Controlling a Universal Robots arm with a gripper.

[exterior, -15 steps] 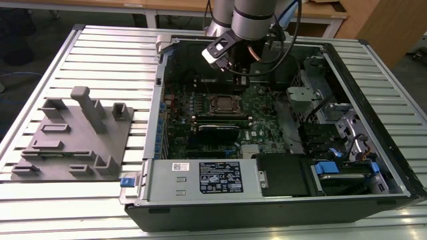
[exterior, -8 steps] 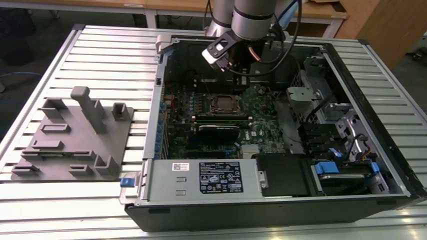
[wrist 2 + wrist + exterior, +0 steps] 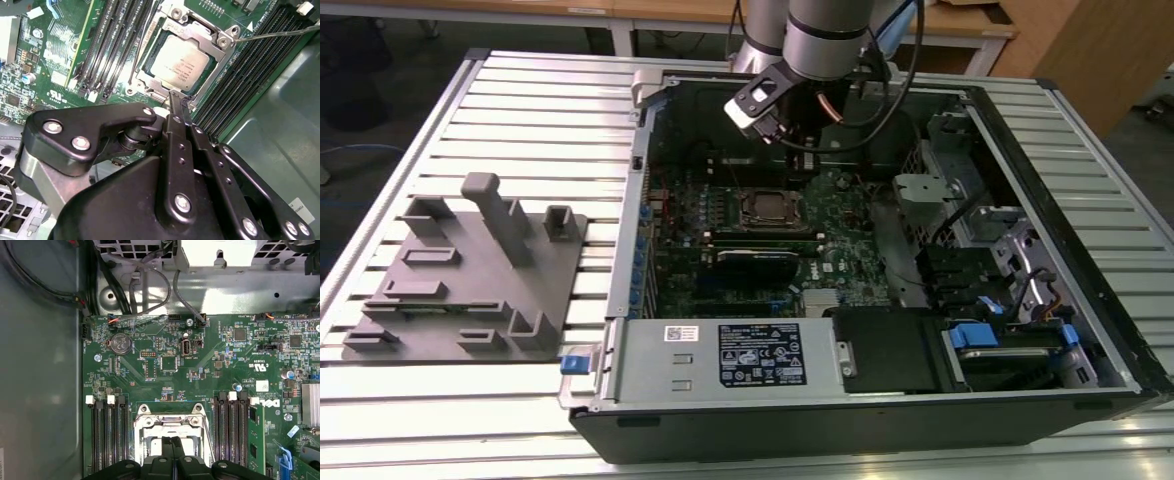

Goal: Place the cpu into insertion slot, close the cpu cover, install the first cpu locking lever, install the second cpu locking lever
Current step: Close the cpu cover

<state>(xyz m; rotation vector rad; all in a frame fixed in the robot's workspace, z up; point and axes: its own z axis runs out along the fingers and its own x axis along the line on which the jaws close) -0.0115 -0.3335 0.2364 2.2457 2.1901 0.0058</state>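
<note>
**Progress.** The cpu (image 3: 179, 62) is seated silver top up in the insertion slot (image 3: 148, 69). The slot lies in the middle stretch of the green board (image 3: 130, 375), between the two banks of memory slots (image 3: 106, 435). The cpu cover (image 3: 197, 29) lies flat around the chip, which shows through its window. I judge the first two steps done.

**Levers.** One lever rod (image 3: 280, 34) stands out from a corner of the cover and reaches away over the memory slots, so I judge it unlatched. The other lever rod (image 3: 141, 47) runs along the opposite side of the socket, and I cannot tell whether it is hooked home. I judge the lever work outstanding, in part or in whole.

**Hand.** The gripper (image 3: 176, 100) has its fingers pressed together with nothing between them. Its tips are at the cover's edge on the side nearest the arm, just beside the cpu. I cannot confirm that they touch the frame.

**Arm.** In the exterior view the arm (image 3: 827, 40) comes down into the open computer case (image 3: 854, 425) near its far wall, above the board.
</note>
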